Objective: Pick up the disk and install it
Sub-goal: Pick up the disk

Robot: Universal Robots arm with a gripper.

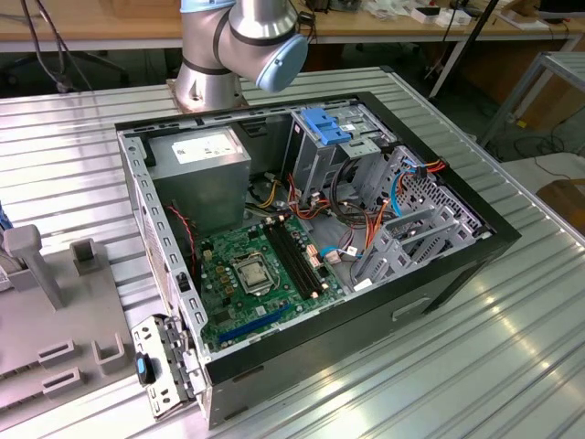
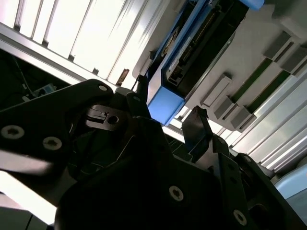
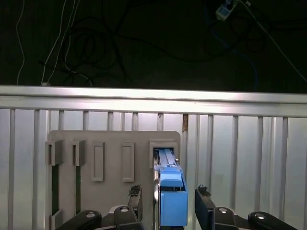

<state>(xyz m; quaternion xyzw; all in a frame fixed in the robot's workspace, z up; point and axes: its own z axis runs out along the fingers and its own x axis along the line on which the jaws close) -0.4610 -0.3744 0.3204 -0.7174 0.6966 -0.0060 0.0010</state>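
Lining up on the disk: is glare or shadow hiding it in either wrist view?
First wrist view: the disk is evenly lit between the fingers; glare lies along the table edge beyond it. Second wrist view: the table washes out white, the fingers are in shadow, the disk's blue corner is well lit.

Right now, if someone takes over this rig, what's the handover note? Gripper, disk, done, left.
The gripper is open, with a finger on either side of the disk and a gap on both sides in the first wrist view.
The disk stands on edge in a slot of the grey holder plate, not lifted.
Done: the gripper is lined up on the disk.
Left: the grasp, the lift, and the install in the open computer case.
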